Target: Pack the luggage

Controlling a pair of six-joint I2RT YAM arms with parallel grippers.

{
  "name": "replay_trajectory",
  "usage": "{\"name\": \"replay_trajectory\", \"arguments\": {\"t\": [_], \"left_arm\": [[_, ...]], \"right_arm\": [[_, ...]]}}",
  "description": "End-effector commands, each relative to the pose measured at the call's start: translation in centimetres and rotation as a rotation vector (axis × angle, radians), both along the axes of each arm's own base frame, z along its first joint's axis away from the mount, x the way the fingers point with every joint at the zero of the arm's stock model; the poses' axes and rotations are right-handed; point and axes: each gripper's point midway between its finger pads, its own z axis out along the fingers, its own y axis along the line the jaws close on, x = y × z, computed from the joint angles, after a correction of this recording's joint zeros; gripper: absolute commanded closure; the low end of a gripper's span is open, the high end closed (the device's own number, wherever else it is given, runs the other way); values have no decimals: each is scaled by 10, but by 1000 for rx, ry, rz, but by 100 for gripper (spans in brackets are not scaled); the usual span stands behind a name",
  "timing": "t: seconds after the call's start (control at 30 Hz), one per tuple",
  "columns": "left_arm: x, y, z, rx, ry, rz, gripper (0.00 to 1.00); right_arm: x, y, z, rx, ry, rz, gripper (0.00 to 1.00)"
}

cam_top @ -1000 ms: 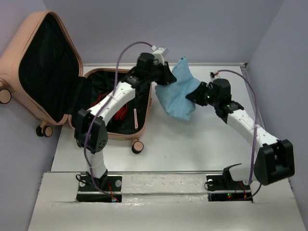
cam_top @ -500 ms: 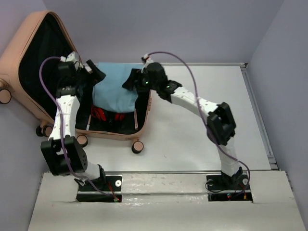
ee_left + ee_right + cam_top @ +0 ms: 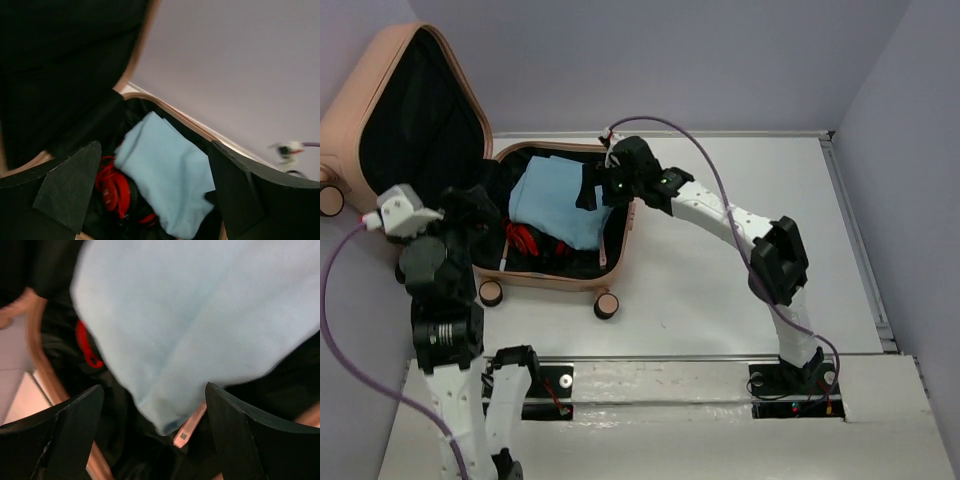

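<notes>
A light-blue cloth (image 3: pixel 555 205) lies partly over red headphones (image 3: pixel 525 240), toward the far left of the white tabletop (image 3: pixel 720 280).

Top view: shot from high above, looking down, whole scene seen | left wrist: aimed from further back into open peach-pink hard-shell suitcase (image 3: pixel 545 283) | right wrist: held close over folded light-blue cloth (image 3: pixel 200 315), shared by all three views

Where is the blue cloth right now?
In the top view, the blue cloth lies inside the open pink suitcase at the view's left, over a red thing, close beside the right gripper.
</notes>
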Motion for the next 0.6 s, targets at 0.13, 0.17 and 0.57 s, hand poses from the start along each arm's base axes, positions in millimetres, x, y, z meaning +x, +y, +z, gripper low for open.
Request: {"name": "replay_trajectory", "arguments": {"t": [0.13, 0.17, 0.57], "left_arm": [[-89, 102, -79, 53, 185, 704, 1], [-87, 105, -82, 58, 188, 730, 1], [-27, 144, -32, 211, 257, 954, 2]], "right_arm": [[-33, -36, 125, 104, -247, 86, 7], [-39, -42, 117, 80, -249, 102, 6], [-71, -83, 21, -11, -177, 80, 0]]}}
